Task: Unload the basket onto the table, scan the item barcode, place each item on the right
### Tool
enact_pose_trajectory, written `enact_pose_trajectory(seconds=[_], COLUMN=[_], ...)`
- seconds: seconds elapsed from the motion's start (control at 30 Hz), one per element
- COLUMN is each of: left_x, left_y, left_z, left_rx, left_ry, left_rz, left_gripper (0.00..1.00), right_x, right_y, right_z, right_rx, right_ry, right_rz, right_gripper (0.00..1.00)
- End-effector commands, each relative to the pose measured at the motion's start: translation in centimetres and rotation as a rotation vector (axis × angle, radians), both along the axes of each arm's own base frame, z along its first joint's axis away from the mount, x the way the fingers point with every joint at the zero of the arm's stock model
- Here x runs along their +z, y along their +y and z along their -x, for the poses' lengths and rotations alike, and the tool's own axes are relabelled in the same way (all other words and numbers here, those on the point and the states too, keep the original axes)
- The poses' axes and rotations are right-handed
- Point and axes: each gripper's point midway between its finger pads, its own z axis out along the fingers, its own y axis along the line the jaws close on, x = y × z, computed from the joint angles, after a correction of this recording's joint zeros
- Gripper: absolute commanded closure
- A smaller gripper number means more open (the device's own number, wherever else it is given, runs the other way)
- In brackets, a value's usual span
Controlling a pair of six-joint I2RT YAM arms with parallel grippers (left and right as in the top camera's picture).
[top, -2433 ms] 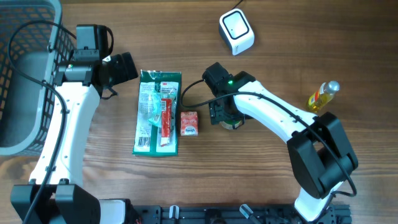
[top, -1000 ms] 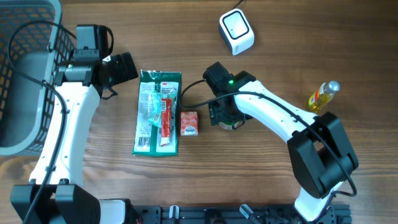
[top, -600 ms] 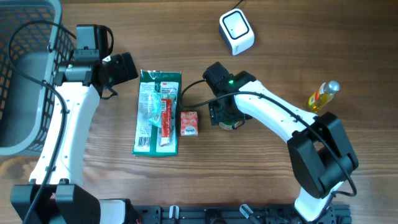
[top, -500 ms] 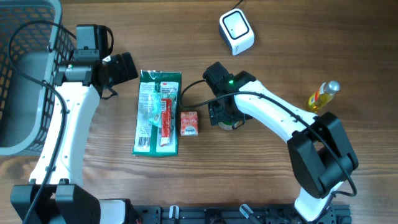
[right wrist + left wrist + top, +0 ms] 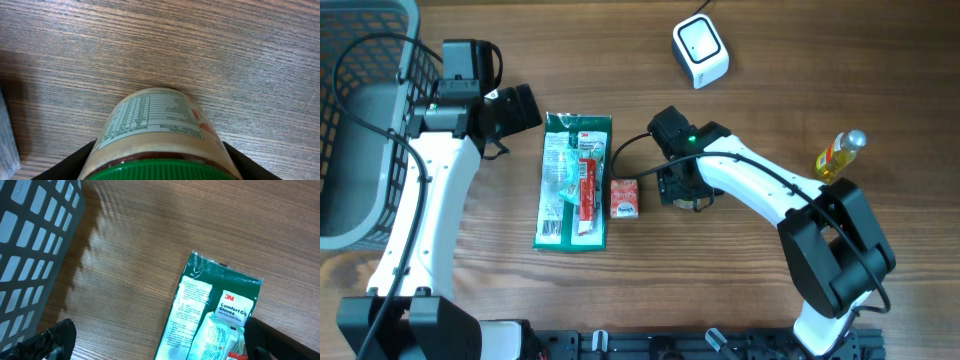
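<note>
Wooden table (image 5: 650, 290), right hand (image 5: 684, 192) clasping a green-lidded jar (image 5: 155, 125)

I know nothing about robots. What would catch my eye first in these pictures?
The right gripper stands at mid-table, its fingers on either side of a green-lidded jar whose nutrition label shows low in the middle of the wrist camera's view. Just left of it lie a small red box and a long green glove packet. A white scanner sits at the far edge, and a grey basket on the left.
</note>
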Motion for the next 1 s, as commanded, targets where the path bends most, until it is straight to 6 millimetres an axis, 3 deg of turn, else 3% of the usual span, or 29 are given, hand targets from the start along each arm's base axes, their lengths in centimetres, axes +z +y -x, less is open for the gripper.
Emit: enact_pose_trajectory(seconds=[0.0,0.13,0.3,0.4,0.47,0.63,0.77,0.97], left_x=[0.1,0.1,0.1,0.1,0.1,0.1,0.1,0.1], left_y=[0.3,0.3,0.3,0.3,0.3,0.3,0.3,0.3], left_z=[-0.2,-0.2,-0.2,-0.2,-0.2,-0.2,-0.2,-0.2], left_rx=[0.016,0.016,0.016,0.016,0.016,0.016,0.016,0.016], left_ry=[-0.006,-0.006,-0.006,-0.006,-0.006,-0.006,-0.006,-0.006], left_rz=[0.0,0.0,0.0,0.0,0.0,0.0,0.0,0.0], left_gripper=[0.0,0.0,0.0,0.0,0.0,0.0,0.0,0.0], right_x=[-0.7,-0.6,1.5,3.0,3.8,5.2,6.5,8.0], right_y=[-0.4,-0.3,-0.3,0.8,1.8,4.2,5.8,6.8], right_z=[0.0,0.1,-0.5,-0.8,-0.5,2.2,5.0,7.1], right_rx=[-0.001,-0.004,-0.02,-0.025,-0.028,-0.033,-0.042,-0.07], right_ry=[0.01,0.021,0.043,0.06,0.088,0.249,0.401,0.529], right_rz=[0.015,0.004,-0.007,-0.091,-0.17,-0.356,-0.474,-0.561], right_gripper=[0.31,0.32,0.36,0.5,0.53,0.56,0.72,0.72])
